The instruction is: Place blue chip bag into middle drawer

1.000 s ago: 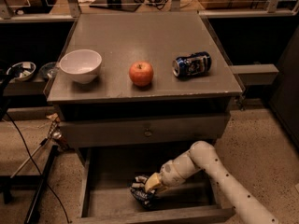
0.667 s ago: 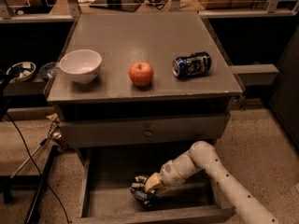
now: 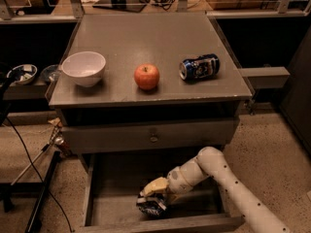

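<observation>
end effector [image 3: 153, 195] | touching blue chip bag [image 3: 151, 207] | inside middle drawer [image 3: 118, 187]

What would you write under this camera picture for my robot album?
Robot gripper at the chip bag inside the open drawer; bowl, apple and can sit on the cabinet.

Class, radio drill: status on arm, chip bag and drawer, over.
Status: gripper low inside open middle drawer, against blue chip bag. Bag at drawer floor, near front. Up top: apple, can, bowl, no obstruction.

The gripper [image 3: 155, 190] is positioned against the blue chip bag [image 3: 151, 207]. The bag is inside the middle drawer [image 3: 116, 193].
</observation>
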You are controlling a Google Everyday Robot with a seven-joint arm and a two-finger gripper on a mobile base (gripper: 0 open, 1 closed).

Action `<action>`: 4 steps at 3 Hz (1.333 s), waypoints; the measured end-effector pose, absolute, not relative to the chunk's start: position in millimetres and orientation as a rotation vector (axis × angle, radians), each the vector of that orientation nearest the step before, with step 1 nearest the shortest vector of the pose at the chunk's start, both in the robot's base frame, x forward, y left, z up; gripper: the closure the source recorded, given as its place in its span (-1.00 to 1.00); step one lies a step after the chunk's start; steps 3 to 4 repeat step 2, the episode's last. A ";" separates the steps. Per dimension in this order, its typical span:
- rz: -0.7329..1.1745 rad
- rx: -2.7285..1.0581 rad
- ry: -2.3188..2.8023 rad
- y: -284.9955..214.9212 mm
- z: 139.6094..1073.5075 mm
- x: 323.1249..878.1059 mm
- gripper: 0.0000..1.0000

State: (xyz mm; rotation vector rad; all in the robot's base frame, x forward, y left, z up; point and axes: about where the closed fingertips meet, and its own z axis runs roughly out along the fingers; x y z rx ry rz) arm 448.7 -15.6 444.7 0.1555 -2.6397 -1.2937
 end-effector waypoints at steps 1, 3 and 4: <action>-1.294 0.156 -2.640 -15.6 444.7 448.7 -1.00; -1.294 0.156 -2.640 -15.5 444.6 448.7 -1.00; -1.294 0.156 -2.640 -15.5 444.6 448.7 -1.00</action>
